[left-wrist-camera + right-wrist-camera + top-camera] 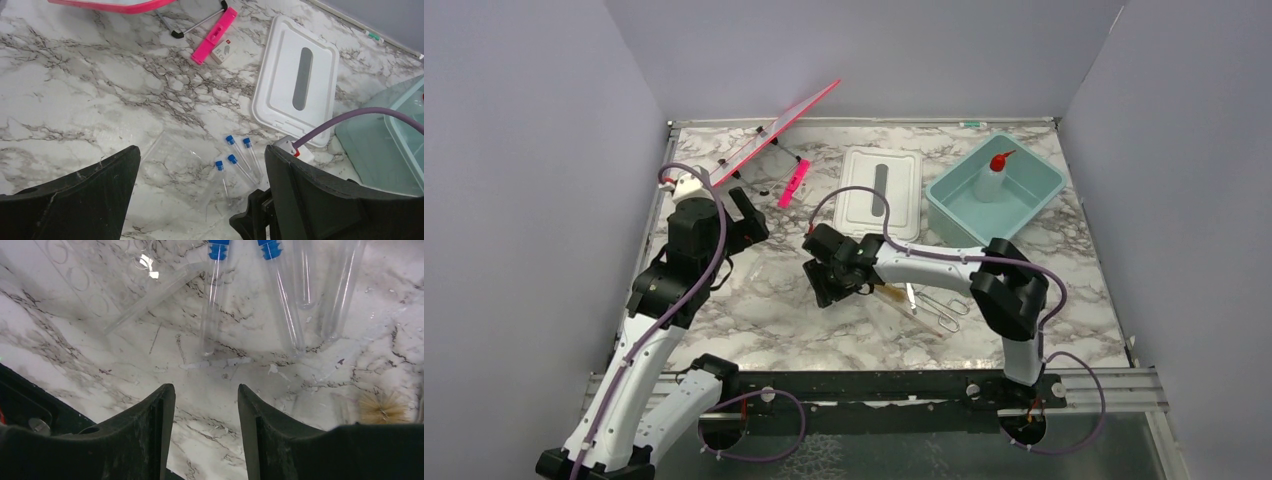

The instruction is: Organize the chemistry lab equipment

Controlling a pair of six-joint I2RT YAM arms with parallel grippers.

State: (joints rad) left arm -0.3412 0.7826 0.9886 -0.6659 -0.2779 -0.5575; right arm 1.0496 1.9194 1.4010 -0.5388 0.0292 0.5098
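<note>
Several clear blue-capped tubes (240, 157) lie side by side on the marble. My right gripper (206, 387) hovers low just short of their closed ends (215, 295), jaws apart with only bare marble between them. A tan-bristled brush (382, 407) lies to its right. Further along are the metal tweezers (911, 296) and a wire clamp (946, 312). The white squeeze bottle with red nozzle (994, 178) stands inside the teal tub (944, 203). My left gripper (749, 215) hangs wide open above the table, left of the tubes and holding nothing.
A white lid (881, 192) lies flat between the tub and a tilted pink board (774, 130). A pink strip (215, 35) lies near the board. A clear flat plate (175, 155) rests left of the tubes. A green-tipped stick (372, 36) sits at the back edge.
</note>
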